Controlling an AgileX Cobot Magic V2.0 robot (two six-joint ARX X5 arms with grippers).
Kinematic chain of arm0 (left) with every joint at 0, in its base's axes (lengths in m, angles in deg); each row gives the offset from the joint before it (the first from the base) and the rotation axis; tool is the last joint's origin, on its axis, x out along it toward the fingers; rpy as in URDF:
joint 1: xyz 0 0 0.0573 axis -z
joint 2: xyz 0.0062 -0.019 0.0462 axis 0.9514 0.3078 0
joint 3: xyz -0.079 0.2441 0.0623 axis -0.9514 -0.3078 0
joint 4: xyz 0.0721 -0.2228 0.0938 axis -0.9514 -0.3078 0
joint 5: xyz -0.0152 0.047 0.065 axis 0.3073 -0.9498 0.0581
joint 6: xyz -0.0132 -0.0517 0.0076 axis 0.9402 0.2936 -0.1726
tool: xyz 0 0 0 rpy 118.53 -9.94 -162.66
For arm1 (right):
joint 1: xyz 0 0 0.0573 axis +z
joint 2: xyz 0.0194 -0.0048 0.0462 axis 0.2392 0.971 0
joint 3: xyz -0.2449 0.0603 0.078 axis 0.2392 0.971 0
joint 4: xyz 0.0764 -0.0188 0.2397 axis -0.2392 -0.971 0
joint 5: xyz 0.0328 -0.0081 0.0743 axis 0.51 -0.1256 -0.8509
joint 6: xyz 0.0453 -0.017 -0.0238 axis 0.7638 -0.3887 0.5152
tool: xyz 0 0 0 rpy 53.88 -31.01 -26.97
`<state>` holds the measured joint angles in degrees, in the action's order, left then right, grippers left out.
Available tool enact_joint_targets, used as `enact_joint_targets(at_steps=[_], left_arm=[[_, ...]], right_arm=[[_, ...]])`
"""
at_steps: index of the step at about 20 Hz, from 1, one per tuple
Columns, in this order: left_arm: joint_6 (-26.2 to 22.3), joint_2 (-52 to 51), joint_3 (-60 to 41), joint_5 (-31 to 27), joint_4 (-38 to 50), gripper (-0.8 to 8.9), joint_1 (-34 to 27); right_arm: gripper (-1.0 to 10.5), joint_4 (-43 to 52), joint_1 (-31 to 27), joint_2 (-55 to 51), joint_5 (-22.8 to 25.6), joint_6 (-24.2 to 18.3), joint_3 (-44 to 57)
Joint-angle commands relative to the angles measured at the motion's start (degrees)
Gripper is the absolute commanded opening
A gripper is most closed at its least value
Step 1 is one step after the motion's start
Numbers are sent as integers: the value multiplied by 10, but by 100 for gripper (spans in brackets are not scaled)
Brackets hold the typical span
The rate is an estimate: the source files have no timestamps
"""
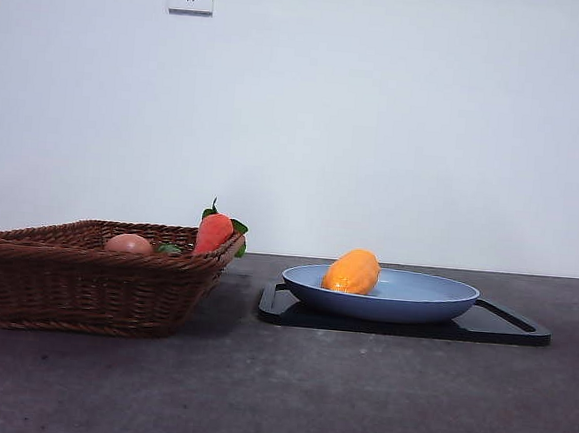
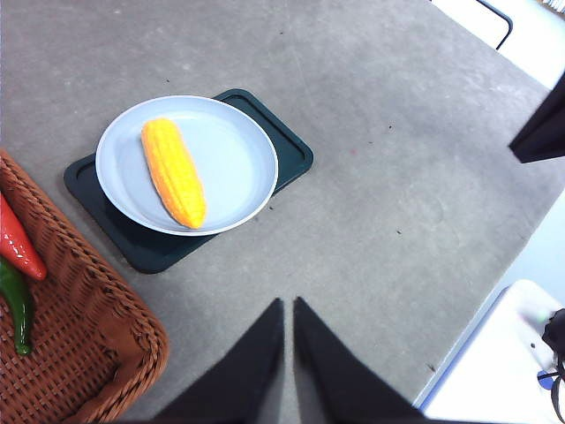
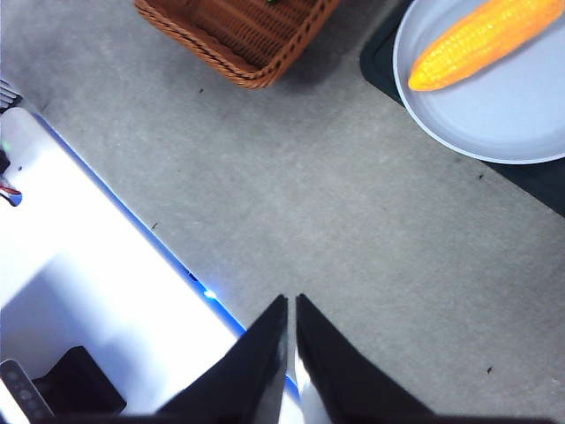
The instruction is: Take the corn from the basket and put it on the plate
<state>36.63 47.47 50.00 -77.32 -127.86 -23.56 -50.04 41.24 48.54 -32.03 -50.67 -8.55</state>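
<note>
The left gripper [image 2: 289, 305] hangs above bare grey table [image 2: 397, 177], its two black jaws drawn together to a thin slit and holding nothing. Nearest to it, off to one side, is the rounded corner of the basket [image 2: 132, 344], whose woven rim curls up just short of the jaws. Inside, against that wall, lie a red pepper [image 2: 18, 243] and a green one [image 2: 18, 305]. Farther out from the claw sits the plate [image 2: 238, 159], resting on a black tray [image 2: 282, 146] whose corners stick out past the blue rim. The corn [image 2: 174, 172] lies flat across the plate, one end near the rim on the claw's side, well apart from the jaws. Open tabletop runs from the claw to the tray's edge and on beyond it.

The right gripper [image 3: 290, 305] is likewise pinched nearly closed and empty, over the table's near edge. Ahead of it is clear grey surface, then the basket's corner and the plate's rim with the corn.

From the front, a red fruit with green leaves [image 1: 214, 233] and a brownish egg [image 1: 129, 243] show above the basket's rim.
</note>
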Motion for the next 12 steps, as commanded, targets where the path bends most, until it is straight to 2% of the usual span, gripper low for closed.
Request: enact_joint_targets(at_steps=[1,2,12], left_arm=[[-8,3,10,-3,4,4,6],[-8,3,10,-3,4,4,6],[-8,3,10,-10,9,4,2]], right_arm=[[2,1,7,4,-3,6,-9],[2,2,7,4,-4,16,-9],[2,8,6,4,-2,15,-9]])
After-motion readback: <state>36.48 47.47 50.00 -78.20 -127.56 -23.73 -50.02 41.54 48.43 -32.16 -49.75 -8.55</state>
